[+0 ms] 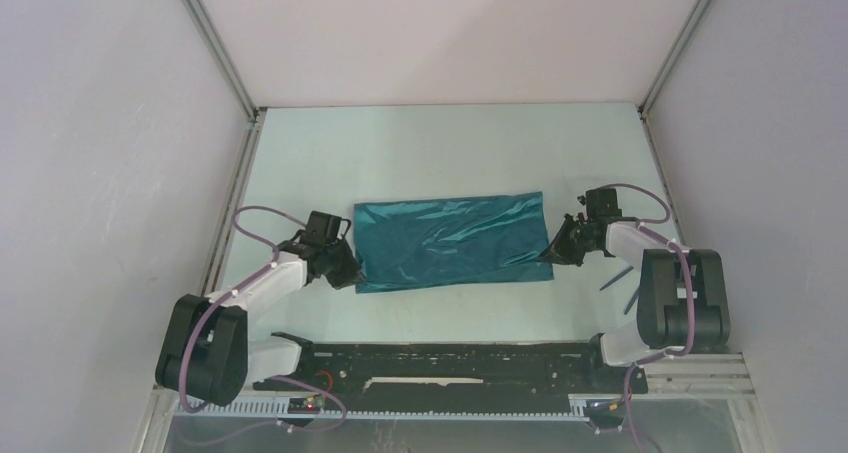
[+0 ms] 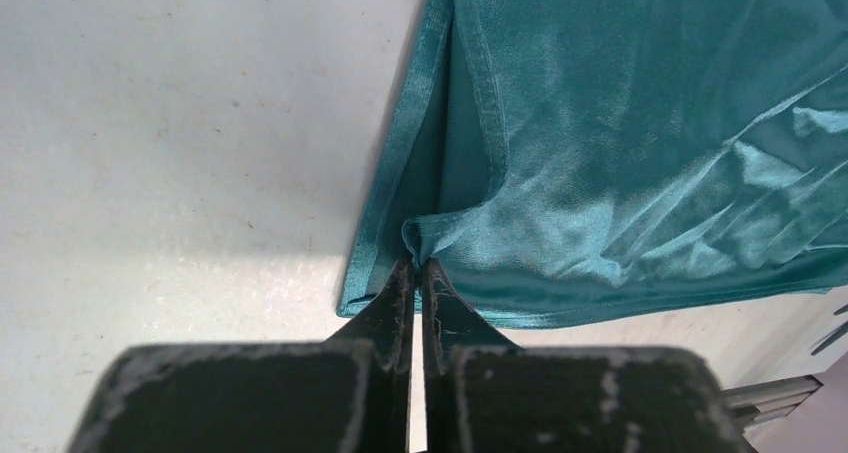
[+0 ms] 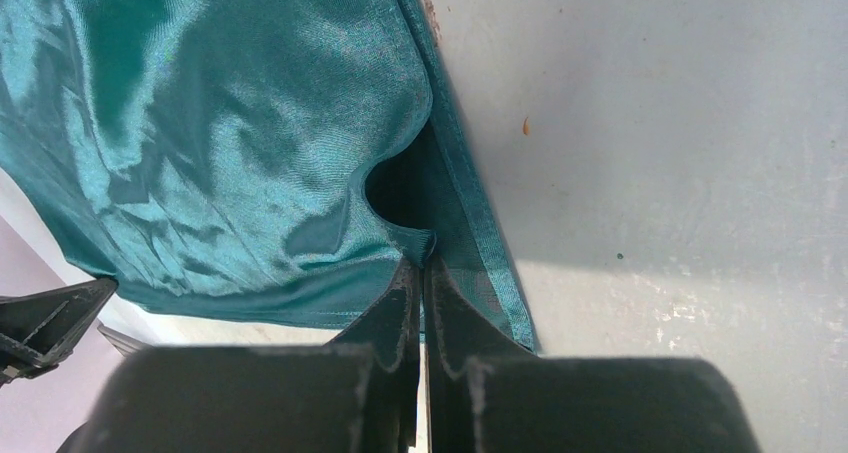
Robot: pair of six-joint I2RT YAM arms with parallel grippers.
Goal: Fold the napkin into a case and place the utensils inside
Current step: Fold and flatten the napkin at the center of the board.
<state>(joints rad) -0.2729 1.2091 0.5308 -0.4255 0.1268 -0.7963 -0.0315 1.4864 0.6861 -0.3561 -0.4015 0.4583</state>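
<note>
The teal satin napkin [image 1: 450, 241] lies folded in half as a wide oblong in the middle of the table. My left gripper [image 1: 352, 273] is shut on the top layer at its near left corner; the left wrist view shows the cloth [image 2: 620, 153] pinched at the fingertips [image 2: 418, 265]. My right gripper [image 1: 550, 255] is shut on the top layer at its near right corner; the right wrist view shows the cloth [image 3: 220, 133] pinched at the fingertips [image 3: 422, 263]. The two dark utensils [image 1: 622, 285] lie on the table by the right arm, partly hidden behind it.
White side walls and metal frame posts [image 1: 215, 48] bound the table. A black rail [image 1: 450, 363] runs along the near edge between the arm bases. Bare table [image 1: 450, 153] stretches behind the napkin.
</note>
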